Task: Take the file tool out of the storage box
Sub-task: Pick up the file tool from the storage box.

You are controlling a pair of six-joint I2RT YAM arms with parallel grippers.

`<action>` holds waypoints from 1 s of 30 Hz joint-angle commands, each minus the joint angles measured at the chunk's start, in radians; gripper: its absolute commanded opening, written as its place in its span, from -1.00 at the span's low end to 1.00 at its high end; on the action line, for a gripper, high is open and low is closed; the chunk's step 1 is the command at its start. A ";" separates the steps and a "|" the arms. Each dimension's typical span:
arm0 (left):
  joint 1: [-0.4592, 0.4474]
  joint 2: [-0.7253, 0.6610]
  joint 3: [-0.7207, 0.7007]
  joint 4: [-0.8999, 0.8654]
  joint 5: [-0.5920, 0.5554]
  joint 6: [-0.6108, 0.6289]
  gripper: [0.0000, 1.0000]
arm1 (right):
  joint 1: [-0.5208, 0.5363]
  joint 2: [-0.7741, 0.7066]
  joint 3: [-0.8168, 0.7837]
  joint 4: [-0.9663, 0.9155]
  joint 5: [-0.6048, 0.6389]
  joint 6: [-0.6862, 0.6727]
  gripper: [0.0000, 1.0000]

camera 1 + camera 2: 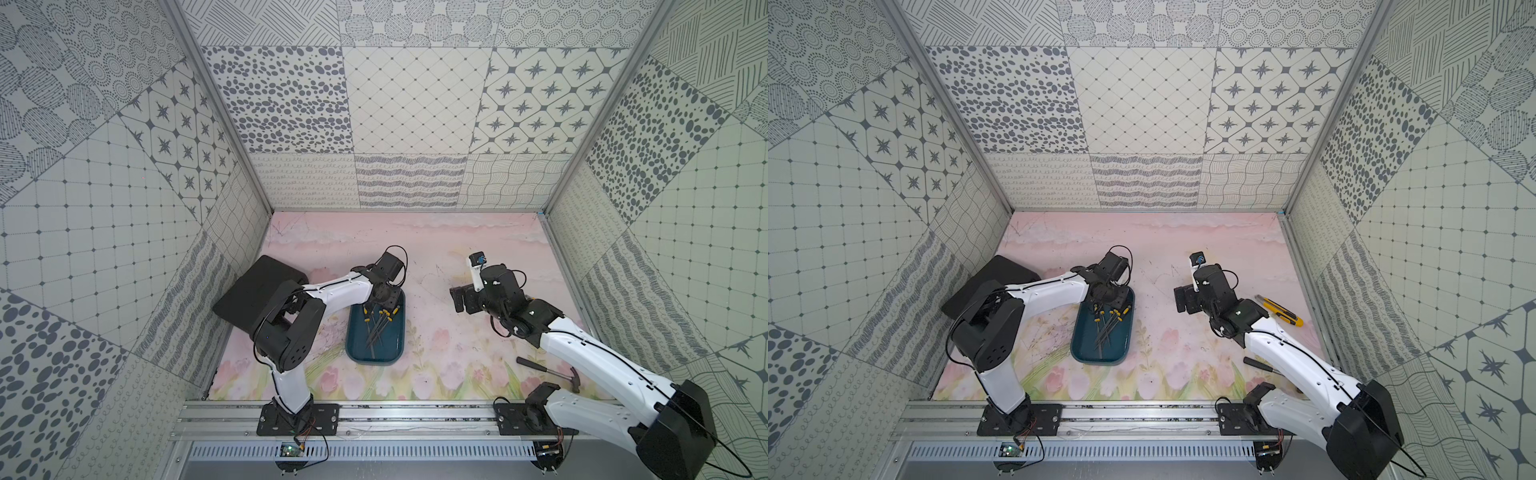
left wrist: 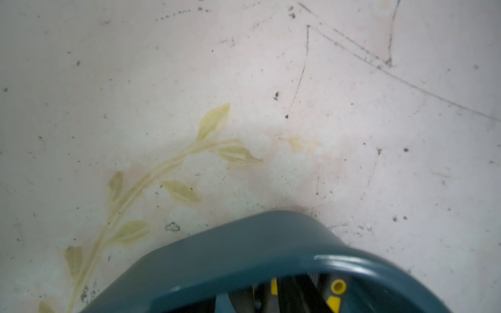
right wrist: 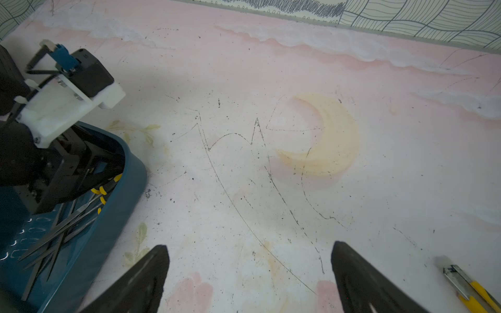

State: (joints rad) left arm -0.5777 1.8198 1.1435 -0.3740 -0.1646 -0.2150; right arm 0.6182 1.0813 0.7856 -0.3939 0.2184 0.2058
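storage box point(image 1: 356, 337) sits on the tabletop point(image 1: 436, 249), left of centre, long side running away from the robot base. files point(image 1: 379, 330) are inside it: a crossed bundle of thin dark blades, with black-and-yellow handles bunched at the far end.

left end effector point(image 3: 99, 173) is down inside the far end of the box, in among the handles. the wrist body hides the fingers in both top views. left wrist view only gets the box's rounded corner and a couple of yellow handle ends. right wrist view shows black fingers against the handles, but i can't tell if they're pinching one or just sitting beside them.

right end effector point(image 3: 249, 281) is spread wide with nothing between the fingers point(image 3: 143, 279). it hangs over bare tabletop right of the box, well apart from it.

black board point(image 1: 249, 291) lies at the left edge, partly under the left arm, near the box. hammer point(image 1: 548, 371) is front right, partly covered by the right arm. utility knife point(image 1: 1280, 311), yellow and black, lies on the right side just beyond the right arm.
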 commanded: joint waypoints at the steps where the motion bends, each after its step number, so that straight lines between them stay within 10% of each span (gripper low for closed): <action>1: 0.027 0.007 -0.019 -0.018 -0.004 -0.044 -0.32 | 0.008 -0.015 -0.006 0.017 0.008 -0.003 0.96; 30: 0.073 -0.045 -0.073 -0.031 0.111 -0.108 -0.72 | 0.017 -0.027 0.006 0.014 -0.095 0.025 0.97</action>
State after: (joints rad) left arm -0.5228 1.7992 1.0763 -0.3744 -0.1322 -0.2951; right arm 0.6270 1.0859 0.7853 -0.4011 0.1677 0.2104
